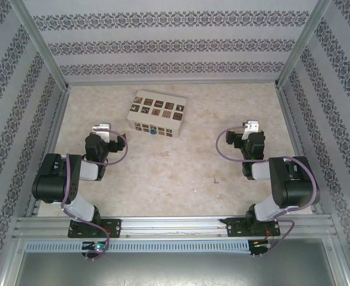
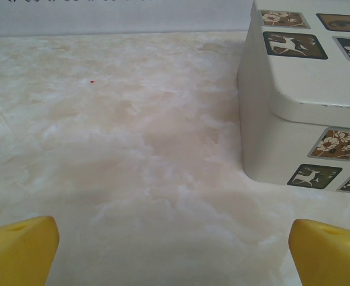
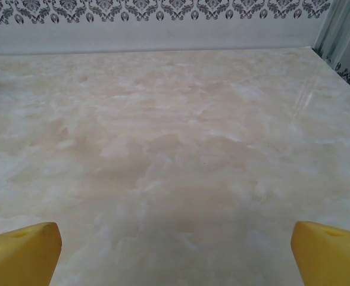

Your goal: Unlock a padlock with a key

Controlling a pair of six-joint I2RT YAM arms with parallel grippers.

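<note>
A tiny blue padlock (image 1: 153,130) hangs at the front face of the white box (image 1: 157,113), low and near its middle. No key can be made out. My left gripper (image 1: 102,128) sits left of the box, open, with nothing between its yellow fingertips (image 2: 20,250). The box's left corner (image 2: 300,101) fills the right of the left wrist view; the padlock is out of that view. My right gripper (image 1: 252,127) rests at the right side of the table, open over bare marble, its yellow fingertips (image 3: 23,253) wide apart.
The table (image 1: 181,173) has a pale marble top and is enclosed by patterned walls (image 1: 169,44) on three sides with metal posts at the corners. An aluminium rail (image 1: 175,226) runs along the near edge.
</note>
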